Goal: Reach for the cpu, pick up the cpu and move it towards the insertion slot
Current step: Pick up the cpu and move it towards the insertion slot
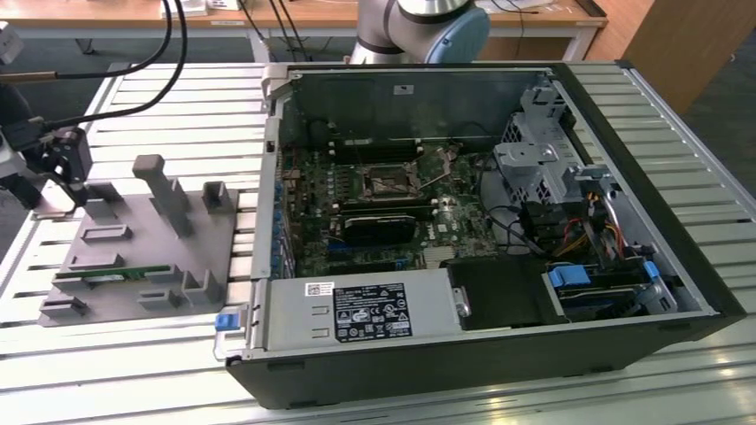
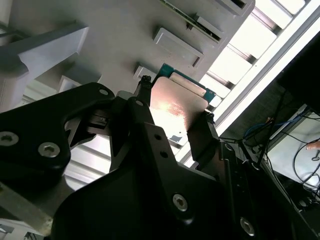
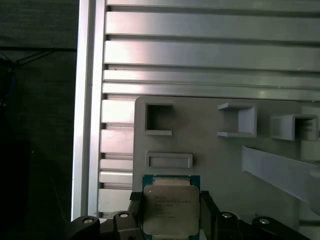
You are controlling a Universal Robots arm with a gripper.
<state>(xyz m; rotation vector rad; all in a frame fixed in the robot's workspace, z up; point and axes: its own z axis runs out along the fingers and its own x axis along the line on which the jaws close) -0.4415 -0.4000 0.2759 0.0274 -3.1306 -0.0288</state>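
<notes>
- My gripper (image 3: 171, 222) hangs over the corner of the grey tray (image 1: 154, 252) at the exterior view's left. The tray sits on a slatted metal table (image 1: 154, 88).
- My fingers (image 3: 136, 212) are clamped on the cpu (image 3: 170, 205). In both wrist views one finger presses against each of two opposite edges, and the silvery top shows between them.
- The chip is already lifted off the tray.
- The cpu is square, so it has no long axis to line up. Its flat top faces up towards my wrist.
- The insertion slot (image 1: 388, 183) lies well apart from me, towards the exterior view's right. It is inside the open computer case (image 1: 661, 230), with the tray and the case's side wall between us.
- The tray also holds a green memory stick (image 1: 112, 276), lying in a groove well away from my fingers.
- In the case, the slot sits on the motherboard, near a black rectangular block (image 1: 378, 226).
</notes>
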